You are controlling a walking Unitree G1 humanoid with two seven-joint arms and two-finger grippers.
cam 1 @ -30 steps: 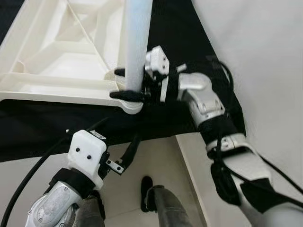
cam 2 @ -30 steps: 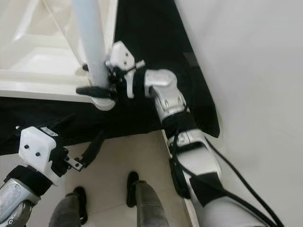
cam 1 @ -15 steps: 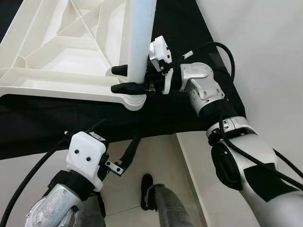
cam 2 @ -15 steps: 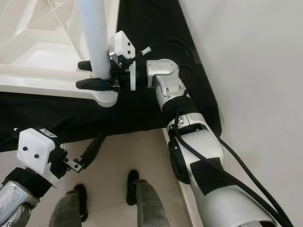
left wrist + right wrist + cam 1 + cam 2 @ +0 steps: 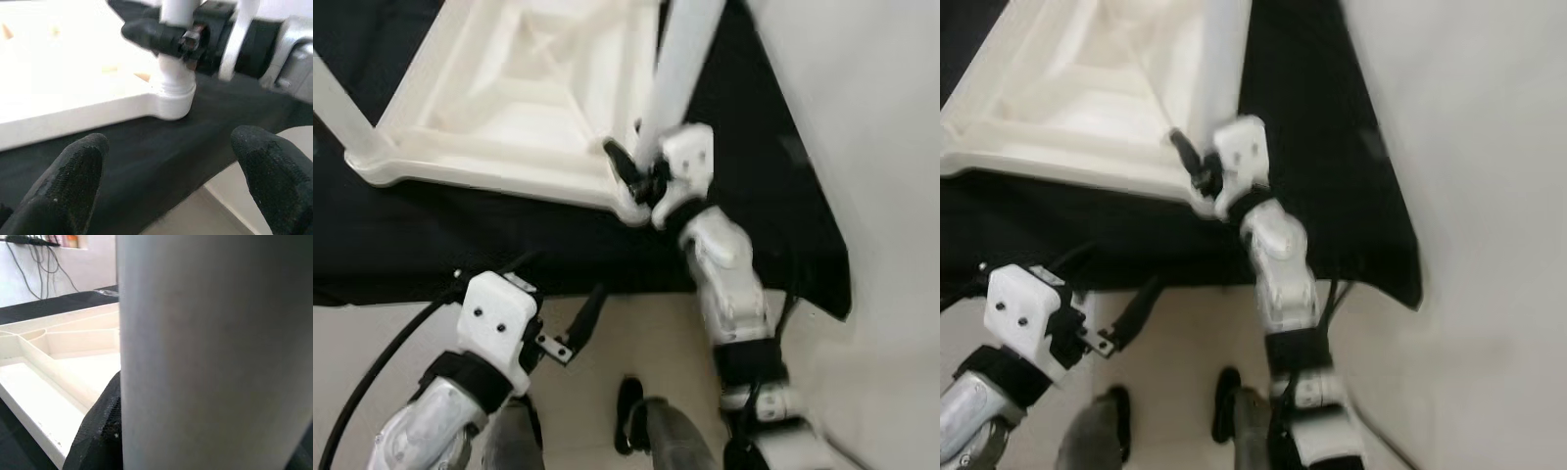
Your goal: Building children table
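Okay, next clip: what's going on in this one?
The robot is assembling a small white plastic table. The tabletop lies upside down on a black cloth, ribbed underside up. The right gripper is closed around a white leg just above the corner socket where the leg stands. Another leg stands at the far left corner. The left gripper hangs open near the cloth's edge, holding nothing.

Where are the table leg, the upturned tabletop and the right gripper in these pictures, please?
table leg (image 5: 677, 69), left eye view, on its pale shaft above the gripper.
upturned tabletop (image 5: 489, 166), left eye view, on its near rim.
right gripper (image 5: 631, 168), left eye view, between its fingertips at the leg's base.
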